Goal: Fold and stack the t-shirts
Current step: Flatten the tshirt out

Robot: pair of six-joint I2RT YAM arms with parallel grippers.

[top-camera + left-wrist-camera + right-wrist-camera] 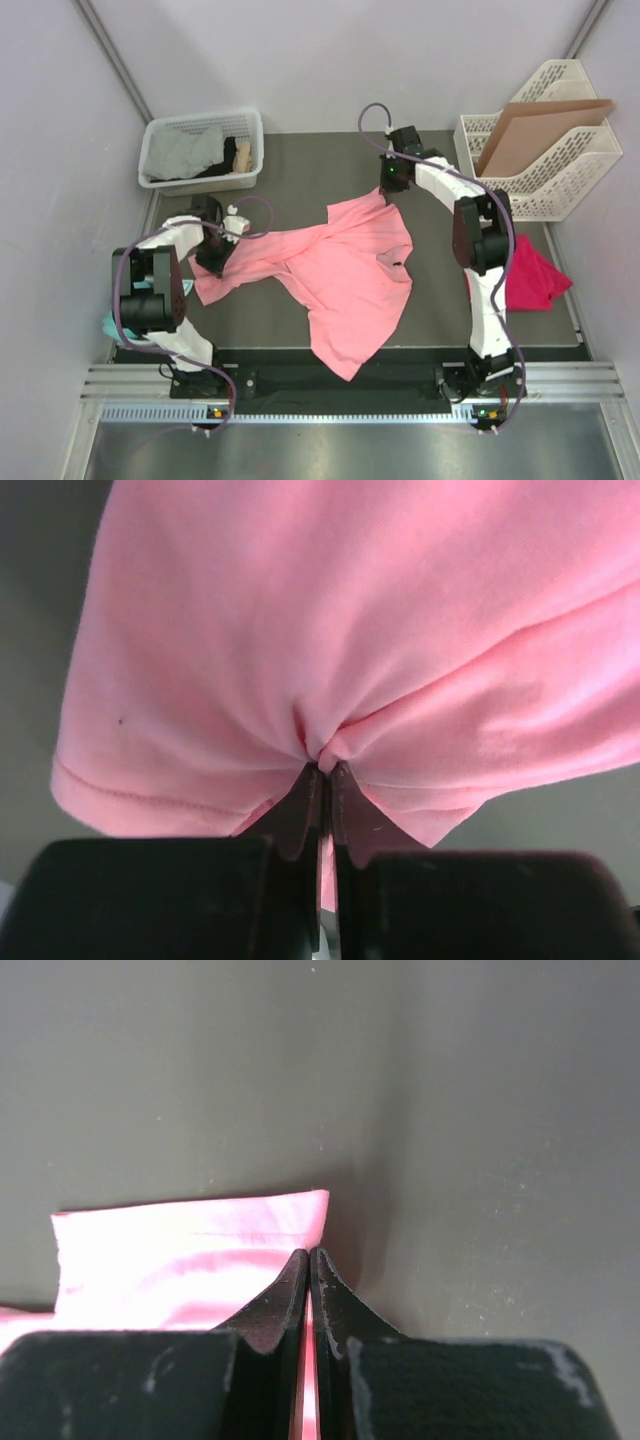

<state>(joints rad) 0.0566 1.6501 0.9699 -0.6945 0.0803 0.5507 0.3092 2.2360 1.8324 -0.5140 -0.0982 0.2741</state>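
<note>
The salmon-pink t-shirt [345, 270] lies crumpled and spread across the middle of the dark mat. My left gripper [213, 262] is shut on its bottom hem; in the left wrist view the cloth [330, 630] bunches at my closed fingertips [322, 770]. My right gripper [388, 192] is shut on the shirt's far sleeve corner; the right wrist view shows the pink edge [190, 1245] pinched between my fingers [308, 1257]. The magenta-red t-shirt [532, 278] lies bunched at the mat's right edge, beside my right arm.
A white basket [203, 150] with grey and dark cloth stands at the back left. A white rack [560, 170] holding a brown cardboard sheet [535, 135] stands at the back right. Walls enclose the mat [300, 170] on three sides.
</note>
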